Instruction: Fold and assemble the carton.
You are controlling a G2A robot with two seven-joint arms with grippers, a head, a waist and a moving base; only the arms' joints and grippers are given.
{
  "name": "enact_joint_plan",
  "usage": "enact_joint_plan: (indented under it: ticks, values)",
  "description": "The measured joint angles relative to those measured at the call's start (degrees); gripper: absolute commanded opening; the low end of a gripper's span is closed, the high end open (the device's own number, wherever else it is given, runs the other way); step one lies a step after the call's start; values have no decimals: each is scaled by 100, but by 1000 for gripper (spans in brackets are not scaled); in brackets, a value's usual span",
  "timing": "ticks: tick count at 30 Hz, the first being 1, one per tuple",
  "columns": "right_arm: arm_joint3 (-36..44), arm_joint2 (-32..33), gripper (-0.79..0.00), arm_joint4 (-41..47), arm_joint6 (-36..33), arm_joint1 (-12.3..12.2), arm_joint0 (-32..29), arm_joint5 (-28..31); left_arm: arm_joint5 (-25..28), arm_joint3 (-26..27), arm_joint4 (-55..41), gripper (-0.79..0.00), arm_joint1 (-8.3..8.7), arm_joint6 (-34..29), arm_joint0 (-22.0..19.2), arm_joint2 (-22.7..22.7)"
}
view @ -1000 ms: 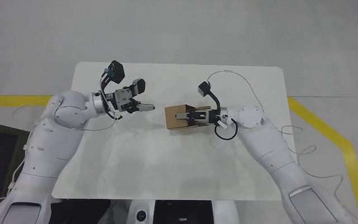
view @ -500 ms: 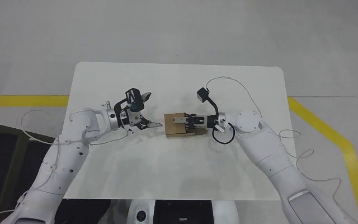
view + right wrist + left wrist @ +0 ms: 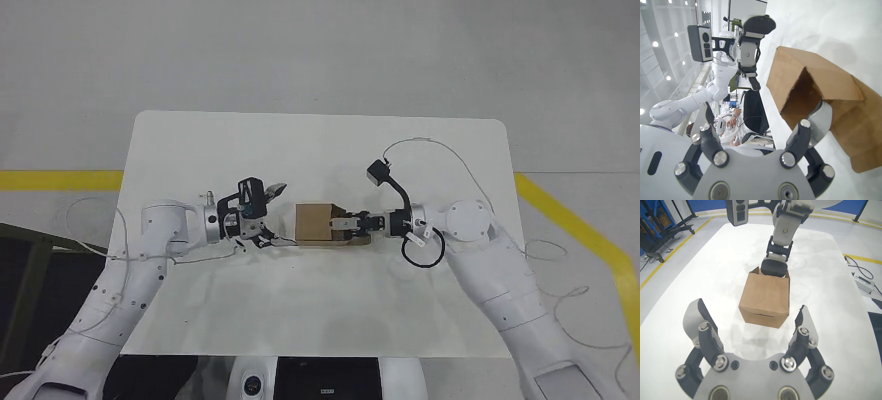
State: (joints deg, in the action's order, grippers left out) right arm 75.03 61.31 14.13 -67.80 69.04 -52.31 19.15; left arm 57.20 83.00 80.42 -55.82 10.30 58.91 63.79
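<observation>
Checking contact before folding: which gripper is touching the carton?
The right gripper, set against the carton's open end. The left gripper sits short of the closed end, jaws open.

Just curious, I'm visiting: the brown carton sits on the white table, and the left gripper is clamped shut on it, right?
Not quite: the left gripper is open, short of the carton and not touching it, as the left wrist view shows. The carton does sit on the white table.

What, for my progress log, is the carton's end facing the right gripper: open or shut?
Open: the right wrist view looks into the carton, its hollow dark, flaps unfolded.
</observation>
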Motion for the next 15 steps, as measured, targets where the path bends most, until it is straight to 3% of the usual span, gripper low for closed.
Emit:
enact_joint_plan:
  ticks: [6, 7, 8, 9, 15]
  values:
    - [653, 636, 0, -359, -30, -204, -333, -12, -302, -97, 19, 0, -91, -19, -106, -283]
    - [815, 729, -440, -397, -66, -236, -411, -26, -299, -142, -34, 0, -113, -42, -147, -348]
    - [930, 787, -671, -427, -93, -258, -465, -38, -276, -180, -88, 0, -128, -58, -180, -393]
    - [1035, 835, -785, -465, -111, -277, -514, -54, -246, -219, -145, 0, -143, -76, -212, -432]
    - [1458, 923, -785, -840, -215, -361, -669, -5, -106, -511, -495, 0, -221, -163, -384, -612]
